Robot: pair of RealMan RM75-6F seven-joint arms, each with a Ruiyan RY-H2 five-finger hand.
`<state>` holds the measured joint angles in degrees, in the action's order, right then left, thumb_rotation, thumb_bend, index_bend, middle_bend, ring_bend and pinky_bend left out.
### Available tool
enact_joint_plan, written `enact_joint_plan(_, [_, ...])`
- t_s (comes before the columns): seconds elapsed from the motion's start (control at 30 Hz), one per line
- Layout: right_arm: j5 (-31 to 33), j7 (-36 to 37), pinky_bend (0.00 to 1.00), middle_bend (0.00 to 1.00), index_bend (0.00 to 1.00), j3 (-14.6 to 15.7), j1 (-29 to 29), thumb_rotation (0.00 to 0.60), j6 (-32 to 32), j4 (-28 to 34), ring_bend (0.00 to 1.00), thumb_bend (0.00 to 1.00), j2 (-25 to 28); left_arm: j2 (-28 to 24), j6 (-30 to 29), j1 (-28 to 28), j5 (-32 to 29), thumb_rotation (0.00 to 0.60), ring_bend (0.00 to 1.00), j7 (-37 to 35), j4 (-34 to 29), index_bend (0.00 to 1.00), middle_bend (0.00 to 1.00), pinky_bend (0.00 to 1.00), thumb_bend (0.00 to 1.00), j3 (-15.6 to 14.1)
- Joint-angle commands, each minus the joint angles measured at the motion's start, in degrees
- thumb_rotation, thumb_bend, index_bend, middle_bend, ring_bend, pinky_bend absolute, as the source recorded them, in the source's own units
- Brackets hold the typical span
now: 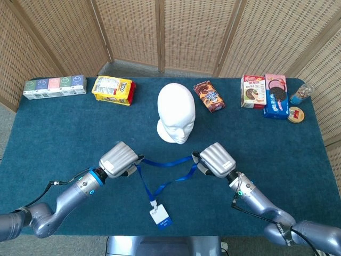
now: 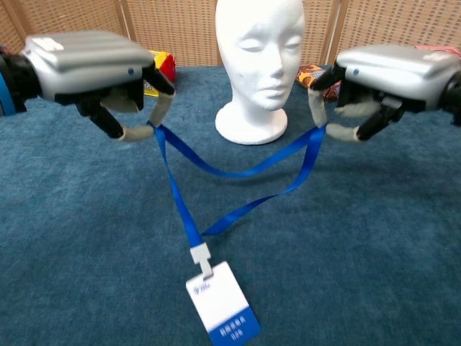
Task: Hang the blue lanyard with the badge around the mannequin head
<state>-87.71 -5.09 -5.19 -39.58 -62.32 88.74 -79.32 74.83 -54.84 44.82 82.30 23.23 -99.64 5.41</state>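
Observation:
The white foam mannequin head stands upright on the blue table, facing me. A blue lanyard hangs in a loop between my two hands, lifted off the cloth. My left hand pinches its left end. My right hand pinches its right end. Below the strap lies the white badge, tilted, on the table near the front edge. Both hands are in front of the mannequin head, one on each side.
Along the back stand a row of small cartons, a yellow snack bag, a brown cookie pack, two boxes and a small jar. Wicker screens close off the rear.

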Motion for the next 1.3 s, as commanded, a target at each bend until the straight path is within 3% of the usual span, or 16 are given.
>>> enact_joint_plan(0.03, [0.4, 0.4, 1.0, 1.0, 0.77, -1.2, 0.5, 0.6, -1.2, 2.7, 1.0, 0.49, 2.2, -1.7, -1.1, -0.1, -0.9, 0.554, 1.0, 0.1, -2.1, 0.62, 1.0, 1.0, 0.42, 1.3])
enact_joint_plan(0.4, [2.3, 2.3, 1.0, 1.0, 0.77, -5.1, 1.0, 0.6, -3.1, 9.4, 1.0, 0.49, 8.0, -6.0, -4.1, -0.2, -3.0, 0.555, 1.0, 0.6, -7.9, 0.62, 1.0, 1.0, 0.42, 4.9])
enact_joint_plan(1.3, [8.3, 7.3, 1.0, 1.0, 0.78, -13.9, -1.1, 0.6, -2.4, 15.5, 1.0, 0.49, 17.0, -11.8, -8.7, 0.5, -8.1, 0.554, 1.0, 1.5, -13.9, 0.62, 1.0, 1.0, 0.42, 11.4])
